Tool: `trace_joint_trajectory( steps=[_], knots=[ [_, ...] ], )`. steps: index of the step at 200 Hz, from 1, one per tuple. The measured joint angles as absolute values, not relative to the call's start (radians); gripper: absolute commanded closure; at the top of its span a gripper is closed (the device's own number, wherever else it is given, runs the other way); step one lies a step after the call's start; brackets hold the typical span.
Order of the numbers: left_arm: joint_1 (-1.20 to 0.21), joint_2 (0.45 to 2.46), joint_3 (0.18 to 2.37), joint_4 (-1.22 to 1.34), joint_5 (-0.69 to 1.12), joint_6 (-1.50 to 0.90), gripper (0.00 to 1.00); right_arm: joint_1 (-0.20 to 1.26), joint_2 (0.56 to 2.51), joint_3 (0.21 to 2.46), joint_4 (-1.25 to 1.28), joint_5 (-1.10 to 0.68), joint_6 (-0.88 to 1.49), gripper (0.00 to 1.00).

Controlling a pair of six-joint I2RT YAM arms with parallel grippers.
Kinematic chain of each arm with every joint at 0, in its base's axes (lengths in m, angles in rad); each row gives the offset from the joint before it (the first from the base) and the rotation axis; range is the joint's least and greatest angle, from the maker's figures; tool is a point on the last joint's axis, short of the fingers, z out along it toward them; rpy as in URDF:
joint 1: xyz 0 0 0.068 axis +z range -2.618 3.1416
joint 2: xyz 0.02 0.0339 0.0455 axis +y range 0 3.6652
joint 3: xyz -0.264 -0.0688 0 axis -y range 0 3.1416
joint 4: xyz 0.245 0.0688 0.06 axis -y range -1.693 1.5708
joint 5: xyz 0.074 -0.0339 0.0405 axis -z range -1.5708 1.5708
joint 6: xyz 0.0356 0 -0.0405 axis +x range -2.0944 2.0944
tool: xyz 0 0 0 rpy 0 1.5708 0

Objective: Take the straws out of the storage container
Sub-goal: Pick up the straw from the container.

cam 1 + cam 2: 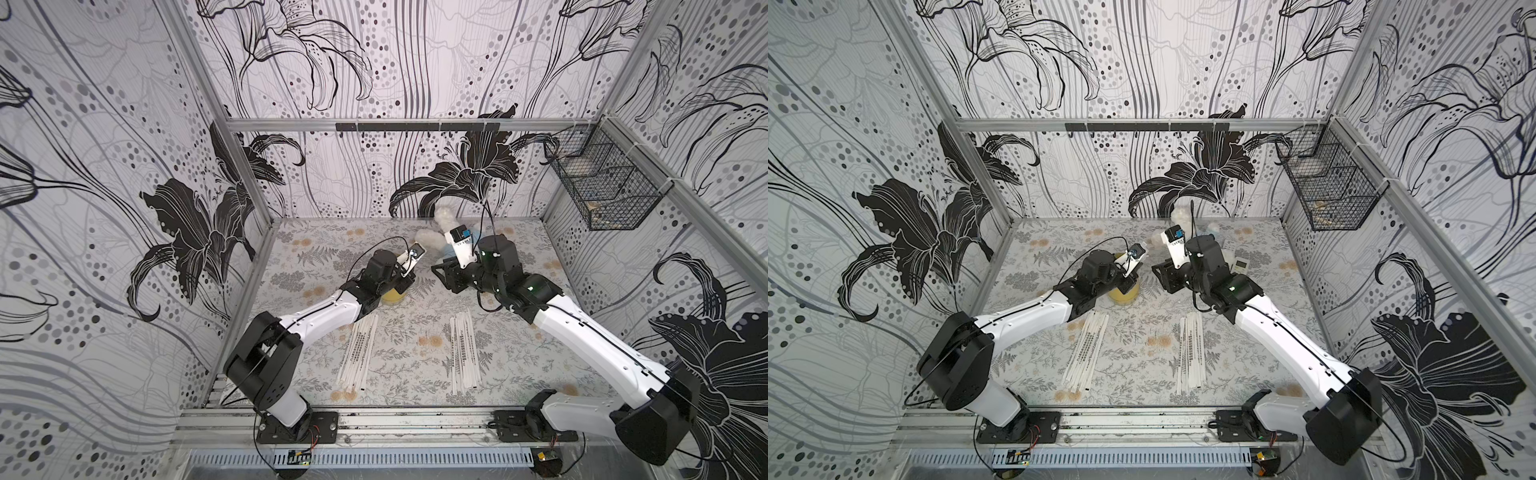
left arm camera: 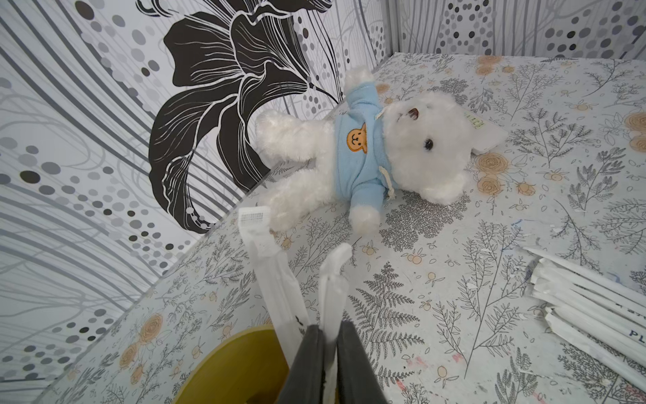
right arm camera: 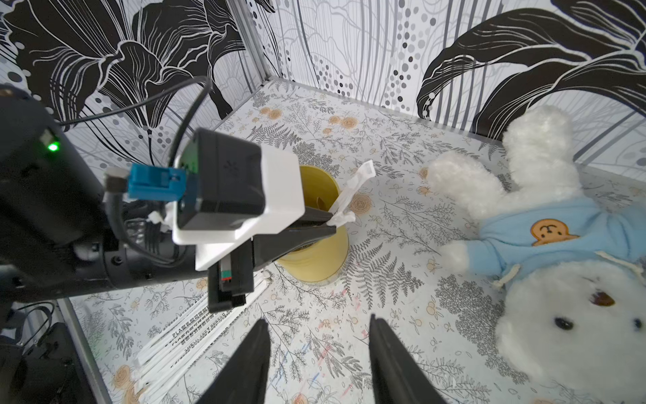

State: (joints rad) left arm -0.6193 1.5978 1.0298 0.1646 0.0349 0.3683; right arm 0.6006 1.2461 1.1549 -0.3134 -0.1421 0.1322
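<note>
Left wrist view: left gripper [image 2: 329, 330] clamped on one straw [image 2: 334, 280], directly above the storage container [image 2: 237, 363]; a second straw [image 2: 269, 266] rises just beside its fingers.
Right gripper [image 3: 320, 327]: jaws apart, empty, near the container.
Loose straws [image 1: 358, 353]: two piles on the table, nearer the arm bases than both grippers.

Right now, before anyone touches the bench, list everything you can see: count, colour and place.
cup: one, mustard yellow, upright mid-table
straws in cup: two showing, white, sticking up
loose straws: two bundles, white, flat on table
teddy: one, white, blue top, near back wall
wire basket: one, black, on side wall
table: one, floral print
left gripper: black, shut on a straw above cup
right gripper: black, open, empty
</note>
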Motion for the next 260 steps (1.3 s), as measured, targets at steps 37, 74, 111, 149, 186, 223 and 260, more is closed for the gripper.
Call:
trace_joint_trajectory(
  steps=[37, 74, 111, 149, 186, 223, 260],
  knots=[
    [-0.619, 1.597, 1.033, 0.163, 0.022, 0.371, 0.94, 0.601, 1.246, 1.155, -0.312, -0.143, 0.133, 0.5],
    [-0.619, 1.58, 1.032, 0.162, 0.015, 0.372, 1.0, 0.601, 1.246, 1.153, -0.305, -0.15, 0.133, 0.5],
    [-0.619, 1.528, 1.03, 0.162, -0.004, 0.368, 1.0, 0.601, 1.246, 1.142, -0.302, -0.153, 0.133, 0.5],
    [-0.619, 1.449, 1.029, 0.162, -0.019, 0.338, 1.0, 0.601, 1.243, 1.142, -0.296, -0.166, 0.133, 0.45],
    [-0.623, 1.367, 1.029, 0.159, -0.02, 0.288, 1.0, 0.601, 1.22, 1.137, -0.289, -0.179, 0.134, 0.4],
    [-0.671, 1.28, 1.037, 0.12, -0.062, 0.232, 1.0, 0.601, 1.16, 1.119, -0.283, -0.179, 0.142, 0.38],
    [-0.772, 1.234, 1.076, 0.046, -0.115, 0.179, 1.0, 0.601, 1.096, 1.106, -0.286, -0.17, 0.165, 0.39]
  ],
)
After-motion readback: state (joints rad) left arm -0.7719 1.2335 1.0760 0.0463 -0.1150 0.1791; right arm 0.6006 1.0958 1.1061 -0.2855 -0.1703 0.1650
